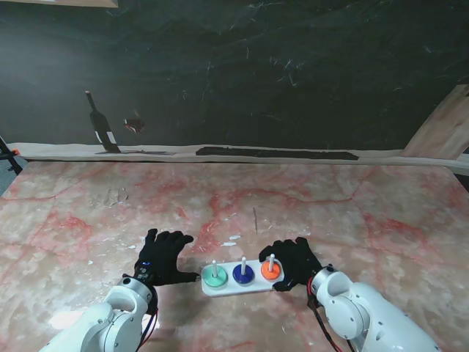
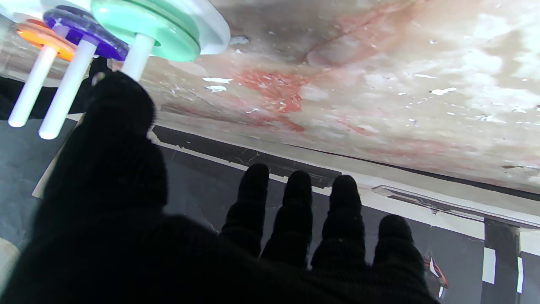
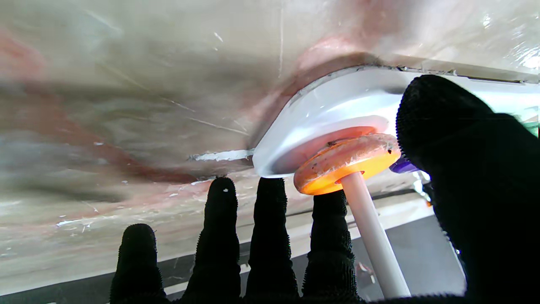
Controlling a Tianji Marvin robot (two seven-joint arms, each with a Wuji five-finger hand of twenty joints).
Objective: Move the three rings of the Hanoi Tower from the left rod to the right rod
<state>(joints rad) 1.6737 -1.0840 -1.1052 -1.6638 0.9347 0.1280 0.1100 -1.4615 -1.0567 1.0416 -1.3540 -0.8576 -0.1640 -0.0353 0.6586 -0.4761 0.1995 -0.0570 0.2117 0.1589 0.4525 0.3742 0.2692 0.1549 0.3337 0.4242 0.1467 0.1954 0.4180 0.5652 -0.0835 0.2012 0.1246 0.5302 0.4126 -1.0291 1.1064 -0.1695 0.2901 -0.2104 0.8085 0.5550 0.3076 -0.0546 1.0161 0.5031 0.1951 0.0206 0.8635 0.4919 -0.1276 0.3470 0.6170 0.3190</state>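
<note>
A white base point(image 1: 242, 287) with three white rods lies close to me on the marble table. A green ring point(image 1: 215, 277) sits on the left rod, a blue ring point(image 1: 242, 273) on the middle rod, an orange ring point(image 1: 270, 270) on the right rod. My left hand point(image 1: 163, 256) hovers open beside the base's left end, thumb point(image 2: 114, 109) by the green ring point(image 2: 145, 26). My right hand point(image 1: 292, 262) is open around the base's right end, thumb point(image 3: 460, 139) and fingers point(image 3: 329, 240) either side of the orange ring point(image 3: 346, 162), holding nothing.
Pink-veined marble point(image 1: 330, 213) stretches away from the base to a dark wall point(image 1: 242, 73). A black strip point(image 1: 275, 153) lies along the table's far edge. A wooden board point(image 1: 447, 125) leans at the far right.
</note>
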